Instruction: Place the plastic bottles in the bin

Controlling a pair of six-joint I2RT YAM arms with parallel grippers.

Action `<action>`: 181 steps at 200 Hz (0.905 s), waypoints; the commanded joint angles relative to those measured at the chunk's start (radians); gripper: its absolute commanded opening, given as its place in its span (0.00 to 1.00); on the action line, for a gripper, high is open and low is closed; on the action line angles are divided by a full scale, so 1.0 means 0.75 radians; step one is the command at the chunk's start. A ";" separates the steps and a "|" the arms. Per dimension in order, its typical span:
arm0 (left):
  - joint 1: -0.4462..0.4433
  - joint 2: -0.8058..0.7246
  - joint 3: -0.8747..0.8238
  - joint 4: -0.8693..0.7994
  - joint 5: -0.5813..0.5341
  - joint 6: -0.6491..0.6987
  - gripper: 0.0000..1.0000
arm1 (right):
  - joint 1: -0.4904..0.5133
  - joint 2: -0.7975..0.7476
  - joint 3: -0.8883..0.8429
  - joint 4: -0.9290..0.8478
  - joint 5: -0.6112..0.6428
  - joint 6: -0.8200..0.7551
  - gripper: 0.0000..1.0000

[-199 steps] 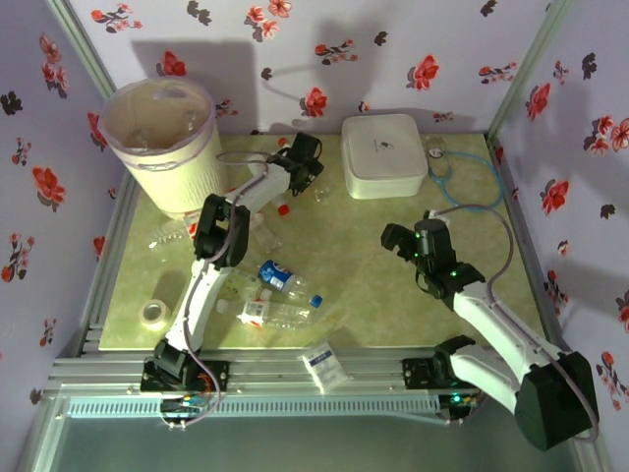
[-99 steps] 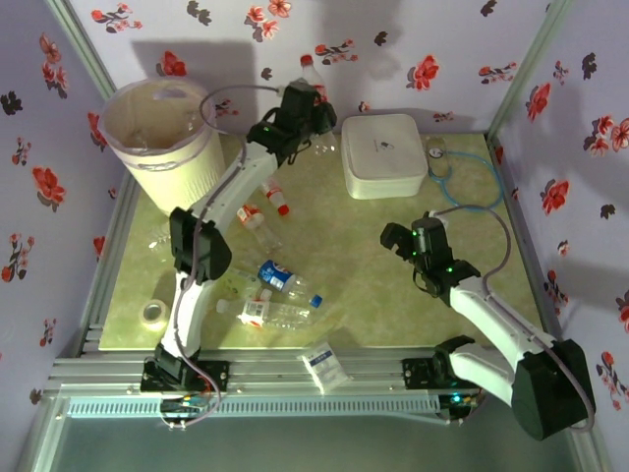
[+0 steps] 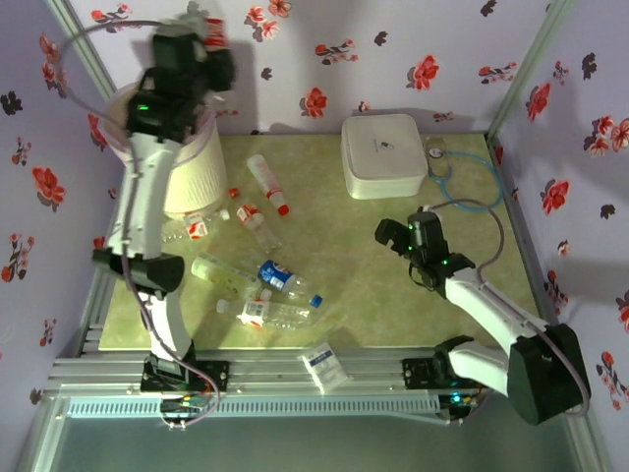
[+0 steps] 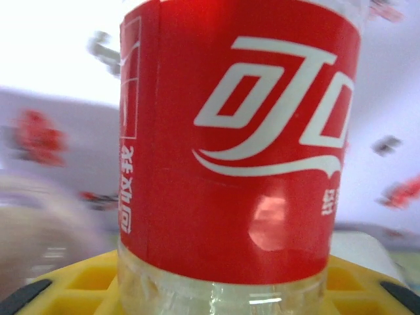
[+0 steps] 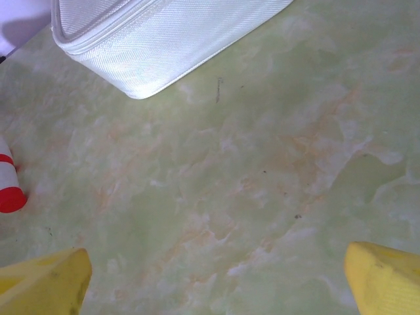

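Above the bin [image 3: 193, 169], left end effector [image 3: 204, 55] half-hides bottle [image 4: 236, 151].

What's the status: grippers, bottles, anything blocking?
Left gripper shut on red-labelled bottle, raised near bin. Right gripper open, empty, low over table. Several loose bottles on table. Nothing seen blocking bin.

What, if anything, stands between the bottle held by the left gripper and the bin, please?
Nothing visible does: the left gripper holds the red-labelled bottle raised by the far rim of the bin, with nothing seen between them.
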 commanded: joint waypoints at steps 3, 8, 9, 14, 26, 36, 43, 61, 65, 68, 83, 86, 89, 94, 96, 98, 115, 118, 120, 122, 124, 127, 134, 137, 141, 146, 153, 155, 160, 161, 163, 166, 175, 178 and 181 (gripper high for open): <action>0.186 -0.072 0.007 -0.183 0.008 0.172 0.00 | -0.008 0.048 0.071 0.048 -0.043 -0.042 0.99; 0.221 -0.070 0.001 -0.207 0.030 0.194 0.00 | -0.007 0.057 0.078 0.050 -0.046 -0.046 0.99; 0.230 -0.069 0.001 -0.212 0.034 0.198 0.00 | -0.007 0.058 0.079 0.051 -0.047 -0.047 0.99; 0.264 -0.063 -0.005 -0.236 0.052 0.220 0.00 | -0.007 0.066 0.082 0.057 -0.050 -0.049 0.99; 0.321 -0.041 -0.014 -0.302 0.068 0.270 0.00 | -0.008 0.082 0.085 0.072 -0.055 -0.051 0.99; 0.347 -0.019 -0.027 -0.340 0.074 0.313 0.00 | -0.007 0.097 0.087 0.077 -0.061 -0.051 0.99; 0.361 -0.007 -0.046 -0.347 0.072 0.340 0.00 | -0.008 0.105 0.088 0.080 -0.064 -0.051 0.99; 0.387 0.024 -0.118 -0.335 0.072 0.394 0.00 | -0.008 0.120 0.088 0.088 -0.071 -0.052 0.99; 0.393 0.029 -0.136 -0.326 0.071 0.398 0.00 | -0.006 0.121 0.087 0.089 -0.071 -0.051 0.99; 0.397 0.034 -0.152 -0.318 0.070 0.399 0.00 | -0.008 0.121 0.086 0.089 -0.071 -0.052 0.99; 0.416 0.054 -0.234 -0.274 0.076 0.394 0.00 | -0.007 0.119 0.079 0.088 -0.066 -0.059 0.99; 0.420 0.058 -0.250 -0.263 0.083 0.393 0.00 | -0.007 0.117 0.077 0.086 -0.064 -0.058 0.99; 0.422 0.062 -0.269 -0.256 0.093 0.393 0.00 | -0.007 0.117 0.075 0.086 -0.063 -0.061 0.99; 0.425 0.068 -0.294 -0.246 0.110 0.397 0.00 | -0.008 0.113 0.070 0.084 -0.060 -0.060 0.99; 0.425 0.072 -0.305 -0.242 0.117 0.400 0.00 | -0.008 0.111 0.069 0.084 -0.059 -0.062 0.99; 0.425 0.072 -0.316 -0.239 0.119 0.403 0.00 | -0.008 0.109 0.068 0.083 -0.057 -0.065 0.99; 0.425 0.089 -0.412 -0.212 0.134 0.421 0.00 | -0.008 0.096 0.054 0.074 -0.038 -0.075 0.99; 0.425 0.089 -0.429 -0.209 0.139 0.424 0.00 | -0.006 0.093 0.052 0.071 -0.035 -0.078 0.99; 0.425 0.089 -0.442 -0.205 0.143 0.426 0.00 | -0.007 0.092 0.050 0.072 -0.033 -0.079 0.99; 0.425 0.089 -0.454 -0.201 0.147 0.429 0.00 | -0.007 0.091 0.049 0.070 -0.031 -0.080 0.99; 0.425 0.090 -0.467 -0.200 0.150 0.431 0.00 | -0.007 0.089 0.047 0.070 -0.029 -0.083 0.99; 0.425 0.087 -0.488 -0.193 0.153 0.435 0.00 | -0.007 0.088 0.045 0.069 -0.026 -0.084 0.99; 0.425 0.082 -0.535 -0.171 0.160 0.443 0.00 | -0.008 0.086 0.039 0.069 -0.022 -0.085 0.99; 0.425 0.078 -0.562 -0.158 0.160 0.444 0.00 | -0.008 0.084 0.038 0.069 -0.020 -0.087 0.99; 0.425 0.074 -0.594 -0.143 0.164 0.449 0.00 | -0.007 0.085 0.036 0.069 -0.020 -0.088 0.99; 0.425 0.069 -0.628 -0.141 0.169 0.454 0.00 | -0.007 0.086 0.034 0.068 -0.018 -0.090 0.99; 0.425 0.064 -0.668 -0.088 0.172 0.459 0.00 | -0.007 0.088 0.036 0.069 -0.018 -0.092 0.99; 0.426 0.063 -0.675 -0.083 0.172 0.459 0.00 | -0.008 0.090 0.036 0.068 -0.018 -0.092 0.99; 0.427 0.067 -0.691 -0.075 0.174 0.459 0.02 | -0.008 0.090 0.037 0.068 -0.022 -0.091 0.99; 0.427 0.066 -0.693 -0.073 0.174 0.459 0.02 | -0.009 0.091 0.037 0.068 -0.022 -0.091 0.99; 0.428 0.067 -0.698 -0.072 0.174 0.459 0.03 | -0.008 0.091 0.037 0.069 -0.022 -0.093 0.99; 0.429 0.070 -0.703 -0.072 0.174 0.459 0.05 | -0.007 0.091 0.040 0.069 -0.023 -0.094 0.99; 0.430 0.070 -0.715 -0.065 0.176 0.459 0.09 | -0.008 0.091 0.040 0.068 -0.024 -0.094 0.99; 0.431 0.071 -0.720 -0.061 0.177 0.459 0.13 | -0.007 0.090 0.040 0.070 -0.024 -0.096 0.99; 0.431 0.070 -0.725 -0.056 0.178 0.459 0.16 | -0.008 0.091 0.040 0.068 -0.024 -0.096 0.99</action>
